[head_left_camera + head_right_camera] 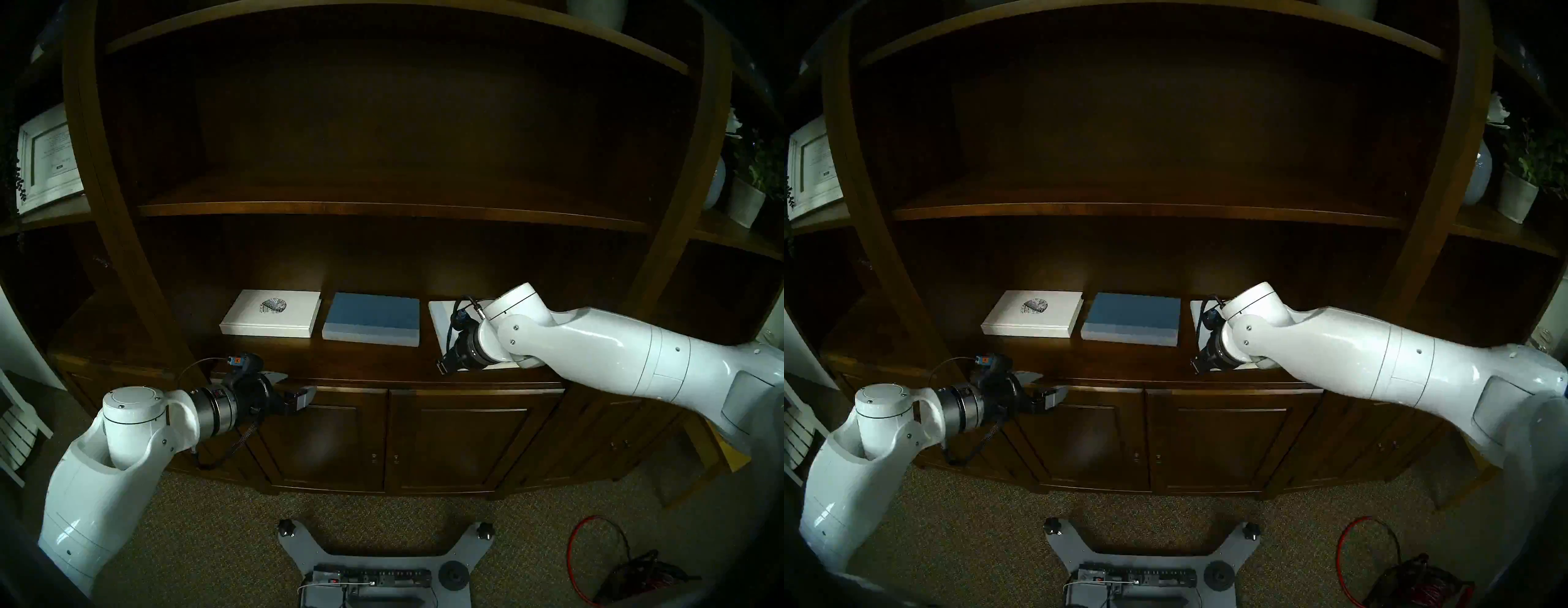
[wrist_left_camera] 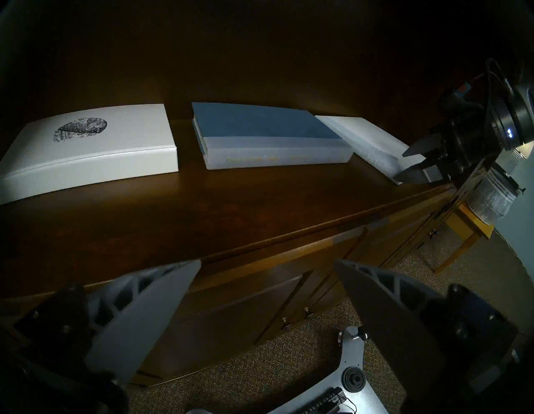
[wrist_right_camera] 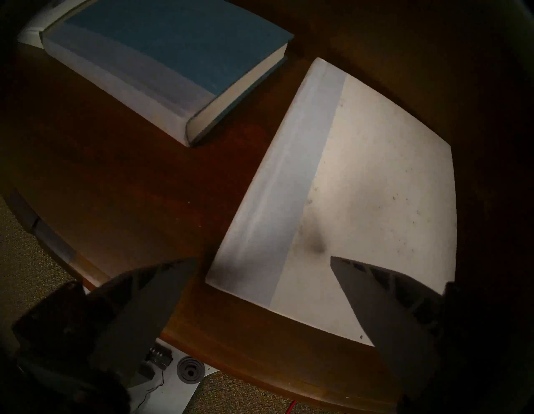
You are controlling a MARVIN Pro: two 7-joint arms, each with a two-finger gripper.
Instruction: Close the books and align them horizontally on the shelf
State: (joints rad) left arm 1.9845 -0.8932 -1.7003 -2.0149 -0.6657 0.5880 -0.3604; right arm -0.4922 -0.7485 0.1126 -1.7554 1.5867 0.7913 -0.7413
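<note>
Three closed books lie flat in a row on the dark-brown shelf [image 1: 339, 361]. At the left is a white book with a dark round emblem [image 1: 271, 318]. A blue book [image 1: 373, 325] lies in the middle. The plain white book [image 3: 361, 173] at the right lies at an angle to the blue one, and my right arm partly covers it in the head views. My right gripper [image 3: 263, 258] is open at that book's near corner, one finger above the cover and the other over bare wood. It holds nothing. My left gripper [image 2: 267, 261] is open and empty, just off the shelf's front edge on the left.
A thinner board [image 1: 382, 210] runs above the books. Panelled cabinet doors [image 1: 454, 437] sit below the shelf. A white-framed picture [image 1: 46, 157] stands far left, and a potted plant [image 1: 744, 204] and a vase [image 1: 712, 187] far right. On the carpet are my base [image 1: 373, 564] and a red cable [image 1: 594, 552].
</note>
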